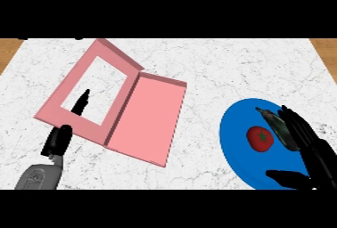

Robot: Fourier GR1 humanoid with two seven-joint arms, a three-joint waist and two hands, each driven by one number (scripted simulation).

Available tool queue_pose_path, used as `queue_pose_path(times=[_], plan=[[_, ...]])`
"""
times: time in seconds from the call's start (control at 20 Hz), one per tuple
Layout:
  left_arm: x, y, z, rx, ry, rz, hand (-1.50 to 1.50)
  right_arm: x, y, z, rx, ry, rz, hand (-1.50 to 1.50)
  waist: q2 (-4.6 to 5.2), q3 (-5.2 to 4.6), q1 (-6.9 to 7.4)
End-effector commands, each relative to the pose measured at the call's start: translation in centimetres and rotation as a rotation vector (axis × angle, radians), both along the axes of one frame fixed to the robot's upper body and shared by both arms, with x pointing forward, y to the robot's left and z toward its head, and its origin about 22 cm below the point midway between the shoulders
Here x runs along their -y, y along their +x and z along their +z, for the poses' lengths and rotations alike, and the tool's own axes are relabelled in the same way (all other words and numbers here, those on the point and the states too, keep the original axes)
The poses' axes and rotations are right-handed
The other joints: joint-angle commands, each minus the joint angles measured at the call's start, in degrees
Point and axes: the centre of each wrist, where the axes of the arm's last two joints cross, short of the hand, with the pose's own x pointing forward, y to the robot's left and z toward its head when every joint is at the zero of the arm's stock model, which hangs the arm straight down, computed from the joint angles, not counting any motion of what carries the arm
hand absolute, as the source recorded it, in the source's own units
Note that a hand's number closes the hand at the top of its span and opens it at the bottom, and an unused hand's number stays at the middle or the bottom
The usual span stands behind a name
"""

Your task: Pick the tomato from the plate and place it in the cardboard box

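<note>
The right hand hung over the right part of the blue plate, its fingers stretched out straight above and just right of the tomato and the thumb lying apart near the plate's lower rim, so it was released and gripping nothing. The tomato sat near the middle of the plate, red with a small green stalk mark on top, and no finger looked to be touching it, though how high the hand stood above it could not be told. The likeliest trouble from here, as I judge it, was the tomato rolling: it is round and smooth, and if the fingers closed off-centre or brushed it first, it could skid across the plate or over the rim onto the white marbled counter. A second risk lay in the carry, since the pink box stood well apart to the left, across bare counter, and a tomato held only at the fingertips might slip on the way. The box lay opened out, its windowed lid opened out to the left and its tray showing a plain pink floor with nothing in it. The left hand rested at the box's lower left corner, one finger pointing up, seen through the lid's window; its other fingers looked relaxed, clutching nothing
</note>
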Motion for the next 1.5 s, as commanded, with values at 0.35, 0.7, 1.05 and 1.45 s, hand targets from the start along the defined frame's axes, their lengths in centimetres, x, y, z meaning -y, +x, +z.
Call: queue_pose_path(times=[0.35, 0.7, 1.05, 1.45], plan=[[0.3, 1.7, -0.6, -0.006, -0.004, 0.012, 0.00, -0.5, 2.7, -1.3, -0.012, 0.019, 0.029, -1.50, 0.03, 0.00, -0.15], [-1.0, -0.4, -0.2, 0.010, -0.011, 0.002, 0.00, -3.2, 3.2, -3.2, -0.006, -0.036, 0.036, 1.50, 0.00, 0.01, 0.05], [0.1, -0.7, -0.1, 0.002, 0.007, 0.000, 0.00, -1.9, 4.1, -3.6, 0.234, -0.123, -0.047, 1.50, 0.02, 0.03, 0.17], [1.2, 1.2, 1.5, 0.030, 0.016, -0.037, 0.00, -11.6, 4.6, -2.6, 0.199, -0.189, -0.050, 1.50, 0.22, -0.23, 1.99]])
